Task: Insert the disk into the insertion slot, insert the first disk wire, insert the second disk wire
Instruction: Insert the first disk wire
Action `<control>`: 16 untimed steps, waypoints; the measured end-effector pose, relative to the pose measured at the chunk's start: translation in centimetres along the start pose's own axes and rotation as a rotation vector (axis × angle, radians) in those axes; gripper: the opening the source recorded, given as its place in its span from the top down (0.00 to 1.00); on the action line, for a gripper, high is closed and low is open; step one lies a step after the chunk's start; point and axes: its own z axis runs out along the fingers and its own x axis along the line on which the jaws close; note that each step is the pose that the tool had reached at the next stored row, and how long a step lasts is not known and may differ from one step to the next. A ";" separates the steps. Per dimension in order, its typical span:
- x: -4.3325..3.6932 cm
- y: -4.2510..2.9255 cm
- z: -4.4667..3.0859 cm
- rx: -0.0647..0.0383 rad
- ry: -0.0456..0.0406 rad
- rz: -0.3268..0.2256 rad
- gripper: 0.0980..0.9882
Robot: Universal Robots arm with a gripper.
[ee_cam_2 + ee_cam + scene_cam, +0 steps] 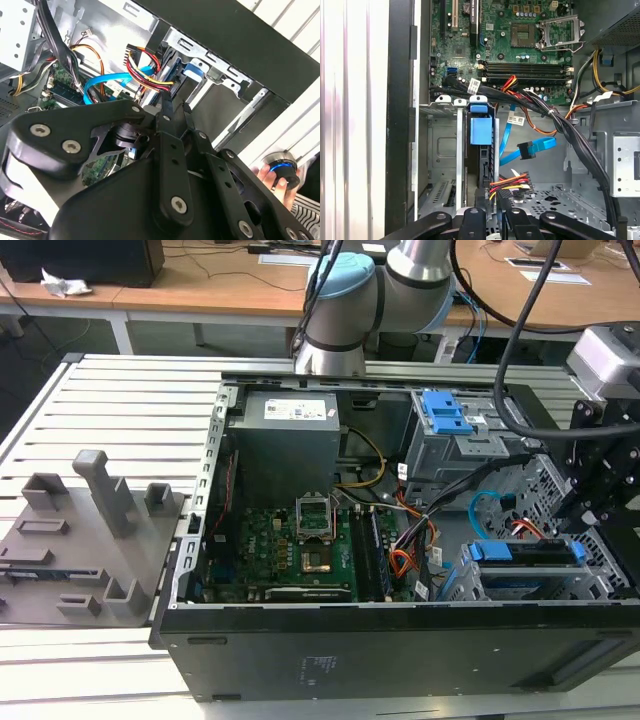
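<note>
In the exterior view, an open computer case (400,640) lies on a slatted table (120,400). The disk (525,552) sits in the insertion slot (545,585), with its blue bracket uppermost. The gripper (585,510) hangs just beside the slot, toward the exterior view's right. Much of the gripper is cut off by the picture's edge, so its tip is hard to make out. The second disk wire (483,505) curves in a loop near the slot, on the side toward the taller cage with blue latches (447,412). The motherboard (300,550) lies well apart from the slot, toward the exterior view's left.

In the second wrist view, the gripper's dark linkage hides most of the slot and nearly all of the disk. Just past the gripper's tip is a red, yellow and black wire bundle (147,67). The gripper is partly open, not clenched on the bundle. Outside the case, a person's hand (267,175) rests at a round knob with a blue ring (281,169).

In the first wrist view, the disk is seen edge-on as a dark strip inside the slot. The wire bundle ends just beside the slot, near the gripper's tip. The second disk wire's connector lies near the slot, apart from the disk. Any contact between the gripper and the bundle is hidden.
</note>
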 end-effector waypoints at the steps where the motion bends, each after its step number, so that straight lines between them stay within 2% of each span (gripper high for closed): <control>1: 0.00 0.00 0.00 0.000 0.0000 0.000 0.85; 2: 0.00 0.00 0.00 0.000 0.0000 0.000 0.85; 3: 0.00 0.00 -0.01 0.000 0.0000 0.000 0.94; 4: 0.00 0.00 -0.01 0.000 0.0001 0.000 0.94; 5: 0.00 0.00 -0.01 0.000 0.0000 0.000 0.99; 9: 0.01 0.22 0.10 0.000 0.0004 0.000 0.99; 12: 0.03 0.69 0.75 0.000 0.0004 0.000 0.99; 16: 0.07 2.15 1.00 0.000 0.0002 0.001 0.99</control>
